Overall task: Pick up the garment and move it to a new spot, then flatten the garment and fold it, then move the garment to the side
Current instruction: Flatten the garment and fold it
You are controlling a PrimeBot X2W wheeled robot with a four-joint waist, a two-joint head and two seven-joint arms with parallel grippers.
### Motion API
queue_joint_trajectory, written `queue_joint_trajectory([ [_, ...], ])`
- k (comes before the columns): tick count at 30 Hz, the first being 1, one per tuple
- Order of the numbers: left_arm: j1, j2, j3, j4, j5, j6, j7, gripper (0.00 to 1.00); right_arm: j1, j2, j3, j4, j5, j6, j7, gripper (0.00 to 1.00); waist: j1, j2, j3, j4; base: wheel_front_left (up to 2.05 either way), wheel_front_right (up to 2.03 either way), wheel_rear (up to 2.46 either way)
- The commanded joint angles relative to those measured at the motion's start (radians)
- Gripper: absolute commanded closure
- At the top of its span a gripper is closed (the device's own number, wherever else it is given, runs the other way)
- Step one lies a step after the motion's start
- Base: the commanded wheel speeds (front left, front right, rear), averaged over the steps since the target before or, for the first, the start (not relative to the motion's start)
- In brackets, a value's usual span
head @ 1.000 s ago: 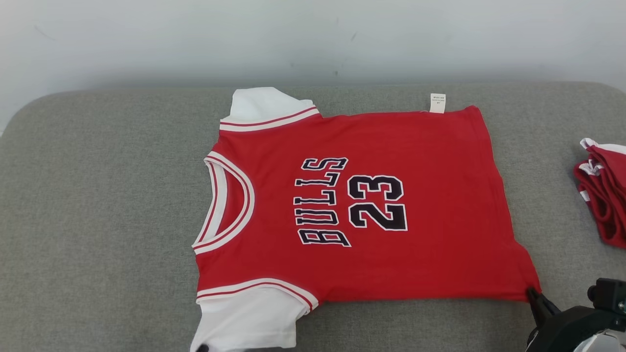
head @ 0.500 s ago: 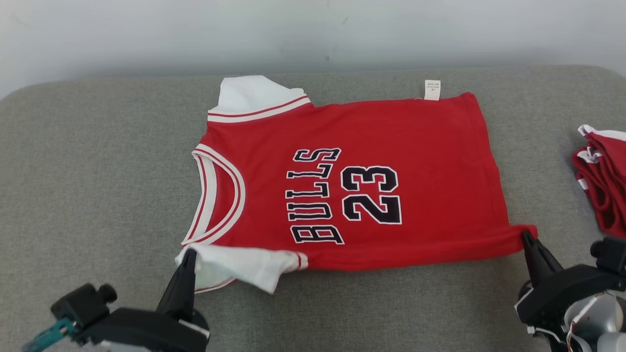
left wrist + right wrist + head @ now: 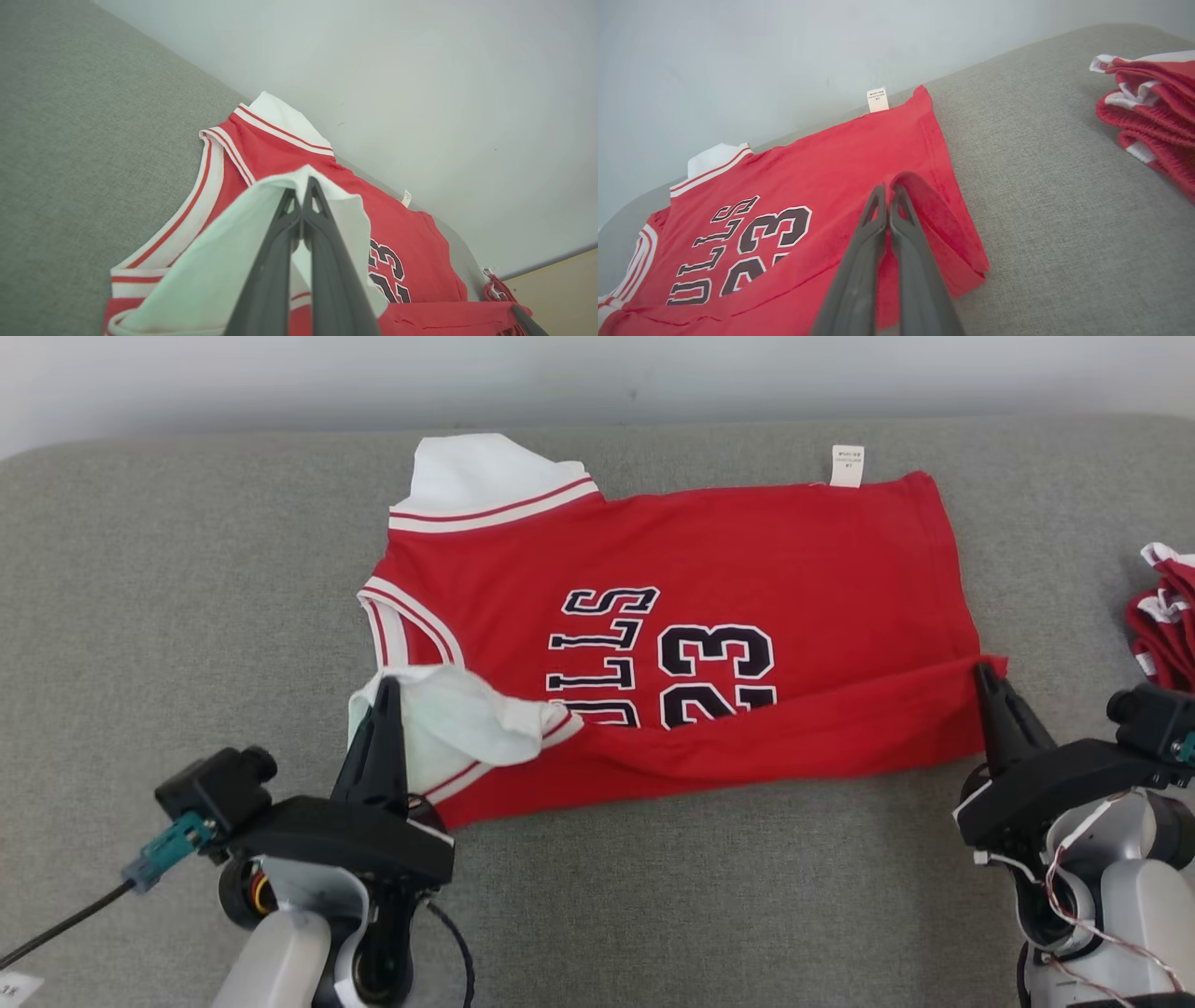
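Observation:
The garment (image 3: 709, 551) is a red jersey with white sleeves and black "BULLS 23" lettering, spread on the grey cushion. Its near long edge is lifted and rolled over toward the far side, covering part of the print. My left gripper (image 3: 386, 683) is shut on the near white sleeve (image 3: 457, 719), raised above the collar; the left wrist view shows the white cloth (image 3: 219, 261) pinched at my left gripper (image 3: 301, 191). My right gripper (image 3: 983, 669) is shut on the near hem corner (image 3: 938, 210), red fabric draped over my right gripper (image 3: 888, 189).
A pile of other red and white clothes (image 3: 1162, 630) lies at the cushion's right edge, also seen as folded red cloth (image 3: 1153, 107) in the right wrist view. A pale wall (image 3: 597, 373) runs behind the grey cushion (image 3: 168, 569).
Both grippers have carried the jersey's near edge up and away from me, folding it over the lower part of the lettering. The head camera has also tilted, shifting the whole picture.

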Motion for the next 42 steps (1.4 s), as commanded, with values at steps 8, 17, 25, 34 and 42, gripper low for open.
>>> queue_joint_trajectory([
  [8, -0.147, -0.013, -0.051, 0.117, 0.107, -0.016, -0.065, 1.0, -0.084, -0.025, -0.031, 0.097, -0.034, -0.003, -0.072, 1.0, -0.0002, -0.0002, 0.054, 0.01, 0.0, 0.0, 0.0],
  [17, -0.263, -0.015, -0.093, 0.231, 0.181, -0.025, -0.101, 1.0, -0.128, -0.022, -0.051, 0.18, -0.086, -0.003, -0.117, 1.0, -0.0002, -0.0002, 0.088, 0.007, 0.0, 0.0, 0.0],
  [25, -0.332, -0.016, -0.119, 0.329, 0.216, -0.028, -0.11, 1.0, -0.157, -0.01, -0.07, 0.231, -0.121, -0.003, -0.137, 0.0, -0.0002, -0.0002, 0.103, -0.002, 0.0, 0.0, 0.0],
  [34, -0.281, 0.058, -0.17, 0.356, 0.331, 0.054, -0.116, 0.0, -0.139, -0.008, -0.062, 0.199, -0.102, -0.003, -0.123, 0.0, -0.0002, -0.0002, 0.07, 0.002, 0.0, 0.0, 0.0],
  [42, -0.124, 0.15, -0.191, 0.263, 0.353, 0.129, -0.038, 0.0, -0.056, -0.004, -0.101, 0.074, -0.1, -0.003, -0.041, 0.0, -0.0002, -0.0002, 0.022, 0.01, 0.0, 0.0, 0.0],
])
